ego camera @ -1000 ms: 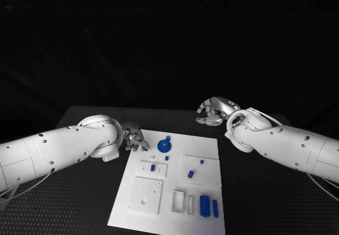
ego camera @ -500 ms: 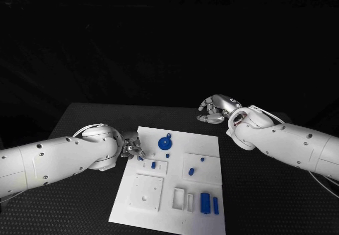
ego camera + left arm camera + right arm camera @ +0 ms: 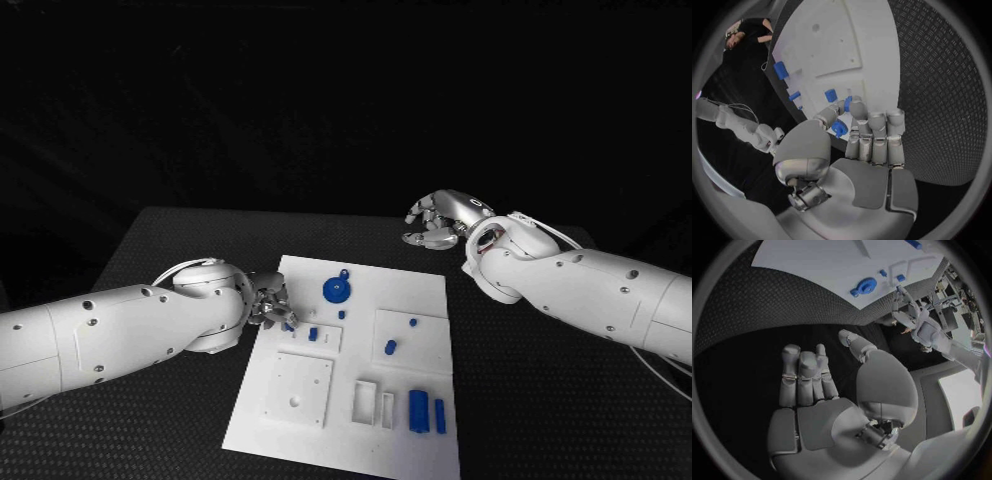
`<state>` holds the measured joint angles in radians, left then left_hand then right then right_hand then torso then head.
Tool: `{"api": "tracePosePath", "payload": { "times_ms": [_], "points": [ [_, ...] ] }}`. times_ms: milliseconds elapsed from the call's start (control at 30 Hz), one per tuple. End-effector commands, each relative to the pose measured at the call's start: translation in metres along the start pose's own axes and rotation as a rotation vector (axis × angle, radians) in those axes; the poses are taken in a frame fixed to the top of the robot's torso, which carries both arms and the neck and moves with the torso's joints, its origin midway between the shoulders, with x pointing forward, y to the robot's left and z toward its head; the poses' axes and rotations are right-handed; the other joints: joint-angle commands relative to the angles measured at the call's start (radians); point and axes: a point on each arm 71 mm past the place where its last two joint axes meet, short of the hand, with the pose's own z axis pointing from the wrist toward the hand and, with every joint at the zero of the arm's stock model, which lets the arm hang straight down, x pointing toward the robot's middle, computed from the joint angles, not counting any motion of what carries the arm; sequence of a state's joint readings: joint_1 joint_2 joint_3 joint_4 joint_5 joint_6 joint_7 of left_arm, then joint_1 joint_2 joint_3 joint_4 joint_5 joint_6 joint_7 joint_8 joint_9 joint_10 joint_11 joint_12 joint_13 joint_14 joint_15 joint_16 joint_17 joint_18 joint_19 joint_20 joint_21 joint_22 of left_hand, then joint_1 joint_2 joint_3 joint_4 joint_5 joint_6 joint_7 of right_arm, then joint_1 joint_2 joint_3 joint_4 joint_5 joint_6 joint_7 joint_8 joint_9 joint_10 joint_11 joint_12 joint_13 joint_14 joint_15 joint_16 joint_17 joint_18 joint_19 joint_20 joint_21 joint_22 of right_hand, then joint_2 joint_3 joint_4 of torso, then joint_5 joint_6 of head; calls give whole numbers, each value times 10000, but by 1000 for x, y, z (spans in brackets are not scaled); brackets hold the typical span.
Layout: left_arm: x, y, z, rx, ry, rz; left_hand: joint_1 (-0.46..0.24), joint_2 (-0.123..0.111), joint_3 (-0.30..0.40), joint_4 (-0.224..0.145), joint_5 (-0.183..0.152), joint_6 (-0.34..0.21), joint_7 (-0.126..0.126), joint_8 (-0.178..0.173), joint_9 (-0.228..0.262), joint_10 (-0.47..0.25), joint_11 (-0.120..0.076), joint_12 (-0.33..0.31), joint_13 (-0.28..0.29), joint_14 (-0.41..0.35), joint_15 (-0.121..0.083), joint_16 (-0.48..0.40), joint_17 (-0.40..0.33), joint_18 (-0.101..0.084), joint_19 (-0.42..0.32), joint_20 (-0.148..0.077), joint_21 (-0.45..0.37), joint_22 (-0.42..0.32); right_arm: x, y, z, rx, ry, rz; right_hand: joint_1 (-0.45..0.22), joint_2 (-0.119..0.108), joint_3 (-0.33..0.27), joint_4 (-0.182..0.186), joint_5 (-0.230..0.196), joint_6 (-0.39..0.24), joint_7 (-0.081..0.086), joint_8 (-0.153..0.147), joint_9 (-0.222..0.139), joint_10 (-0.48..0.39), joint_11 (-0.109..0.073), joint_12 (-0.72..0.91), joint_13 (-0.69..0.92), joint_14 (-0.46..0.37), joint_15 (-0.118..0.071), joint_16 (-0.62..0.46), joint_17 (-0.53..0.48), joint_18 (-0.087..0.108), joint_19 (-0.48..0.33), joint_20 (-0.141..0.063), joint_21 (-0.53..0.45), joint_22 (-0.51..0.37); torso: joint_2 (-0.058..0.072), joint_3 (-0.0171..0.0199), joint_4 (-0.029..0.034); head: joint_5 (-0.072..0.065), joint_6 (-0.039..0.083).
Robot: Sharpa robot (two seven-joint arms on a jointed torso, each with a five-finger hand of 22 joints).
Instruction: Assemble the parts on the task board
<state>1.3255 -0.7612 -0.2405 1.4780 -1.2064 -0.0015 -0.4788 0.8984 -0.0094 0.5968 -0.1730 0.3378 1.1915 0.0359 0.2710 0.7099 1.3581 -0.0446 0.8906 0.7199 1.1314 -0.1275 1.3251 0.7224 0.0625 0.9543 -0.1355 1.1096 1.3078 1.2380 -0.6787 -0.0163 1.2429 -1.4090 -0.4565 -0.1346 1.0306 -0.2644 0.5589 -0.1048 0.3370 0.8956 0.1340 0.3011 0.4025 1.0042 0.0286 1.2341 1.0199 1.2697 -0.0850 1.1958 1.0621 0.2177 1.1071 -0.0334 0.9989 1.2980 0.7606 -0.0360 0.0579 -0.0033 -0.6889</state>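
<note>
— Looking down from the head camera first: where does the work stand?
— On the bench [image 3: 173, 240] lies the task board [image 3: 418, 295]. At its far-left edge the left hand [image 3: 270, 305] hovers, and whether it grips anything I cannot tell from up here. Off the far corner the right hand [image 3: 437, 222] hangs with fingers loosely curled and nothing in them.
— And the left wrist camera?
— It settles things: thumb and fingertips [image 3: 856, 107] pinch a small blue part [image 3: 839, 128] just above the board.
— How will that part handle?
— Stiff, light plastic, I'd judge, smooth enough to slip; take it by its sides.
— The right wrist view?
— An empty palm, and the blue gear [image 3: 866, 285] still lying on the board.
</note>
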Motion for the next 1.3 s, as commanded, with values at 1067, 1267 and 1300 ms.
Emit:
{"api": "tracePosePath", "payload": {
  "times_ms": [1067, 1267, 1300],
  "points": [
    [12, -8, 4, 103, 373, 646, -37, 127, 305, -246, 57, 333, -289, 592, 53, 469, -555, 69, 19, 466, -621, 41, -4, 125, 23, -1210, 68, 202, 1, -1, -1, -63, 126, -43, -90, 33, -55, -22, 8, -18, 70, -29, -15, -70, -5, 40, -18, 12, 36, -36, -5, 441, 23, 13, -49, 17, 0, -2, -3, -88, -131],
    [12, -7, 5, 51, 397, 714, -37, 137, 312, -254, 53, 324, -287, 596, 53, 461, -554, 73, 22, 459, -621, 42, -8, 125, 16, -1211, 72, 201, 1, -1, -1, -56, 129, -44, -90, 38, -54, -21, 10, -19, 70, -30, -15, -71, -5, 40, -19, 11, 36, -36, -5, 441, 23, 13, -50, 17, -7, -1, 13, -99, -142],
    [12, -7, 5, 45, 403, 716, -37, 138, 313, -255, 53, 323, -287, 597, 53, 460, -554, 73, 22, 458, -621, 42, -9, 125, 15, -1211, 73, 201, 1, -1, -1, -56, 129, -44, -90, 38, -54, -22, 10, -20, 70, -30, -15, -72, -5, 40, -20, 11, 36, -36, -5, 441, 23, 13, -50, 17, -5, 4, 10, -91, -143]
  ]
}}
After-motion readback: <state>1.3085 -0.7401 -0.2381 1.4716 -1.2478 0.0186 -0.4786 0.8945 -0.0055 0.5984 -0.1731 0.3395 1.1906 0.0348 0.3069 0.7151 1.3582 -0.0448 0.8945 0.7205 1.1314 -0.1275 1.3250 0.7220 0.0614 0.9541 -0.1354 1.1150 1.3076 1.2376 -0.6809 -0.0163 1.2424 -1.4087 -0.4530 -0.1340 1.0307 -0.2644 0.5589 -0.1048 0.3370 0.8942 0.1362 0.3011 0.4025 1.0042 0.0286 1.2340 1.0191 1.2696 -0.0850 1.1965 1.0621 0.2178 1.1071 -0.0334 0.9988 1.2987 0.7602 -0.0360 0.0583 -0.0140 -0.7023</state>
